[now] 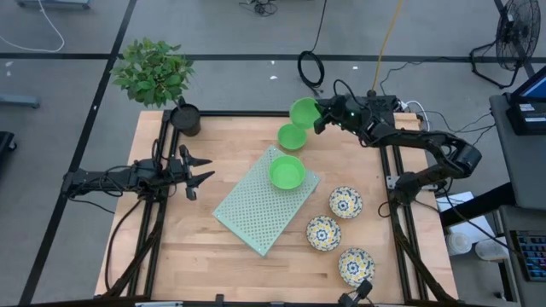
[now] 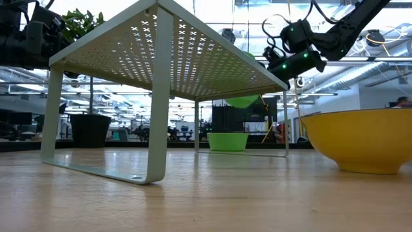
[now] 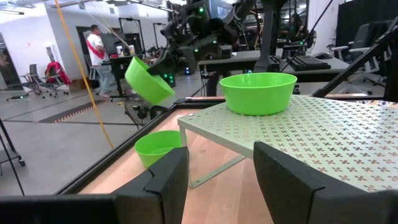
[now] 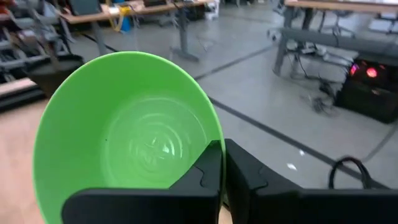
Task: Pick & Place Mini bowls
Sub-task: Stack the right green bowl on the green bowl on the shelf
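Your right gripper [image 1: 320,117] is pinched on the rim of a plain green bowl [image 1: 303,112], one finger inside and one outside, as the right wrist view shows [image 4: 124,137]. It holds that bowl in the air, tilted, over the far edge of the table [image 1: 171,256] near the back rail. From the left wrist view you can see the held bowl [image 3: 148,79] hanging clear above a second green bowl [image 3: 158,148], which sits on the wood just beside the perforated mat [image 1: 264,200].

That second green bowl [image 1: 292,136] rests on the tabletop between the held one and the mat's far corner. The mat stands on legs like a small shelf, and the third green bowl [image 1: 287,171] sits upright on top of it, near its far end.

Your three floral bowls lie on the right half of the table, apart from one another — one [image 1: 345,202] just beside the mat's right corner, one [image 1: 323,232] nearer the front, and one [image 1: 356,265] close to the front edge.

Your left gripper [image 1: 200,170] waits at the table's left side, fingers spread and holding nothing, pointing toward the mat. A black plant pot [image 1: 185,119] stands at the far left corner — well away from both arms' work.
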